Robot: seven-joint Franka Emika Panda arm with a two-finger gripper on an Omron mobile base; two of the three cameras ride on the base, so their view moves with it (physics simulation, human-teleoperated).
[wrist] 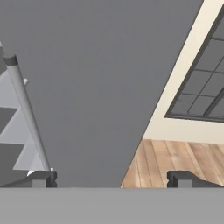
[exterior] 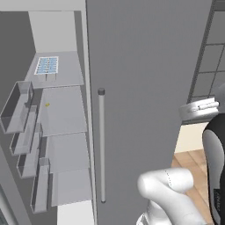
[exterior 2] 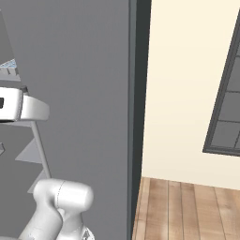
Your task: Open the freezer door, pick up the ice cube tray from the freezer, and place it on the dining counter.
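Note:
The freezer door [exterior: 9, 182] stands swung open at the far left, its grey bins [exterior: 19, 107] facing the freezer [exterior: 66, 112]. On the top pale shelf lies the ice cube tray [exterior: 46, 65], light blue with a white grid; a corner of it peeks out in the right base view [exterior 2: 9, 64]. My hand [exterior: 200, 109] hovers in front of the plain grey door [exterior: 145, 88], well away from the tray. In the hand view my gripper [wrist: 113, 179] is open with nothing between its fingertips [wrist: 43, 178], facing that plain door. The dining counter is out of view.
A long vertical bar handle [exterior: 101, 145] runs down the plain door, near my left fingertip in the hand view [wrist: 26, 113]. A tiny yellow item [exterior: 47, 104] sits on the second shelf. A cream wall, dark-framed window [exterior 2: 227, 112] and wooden floor [exterior 2: 187, 206] lie to the right.

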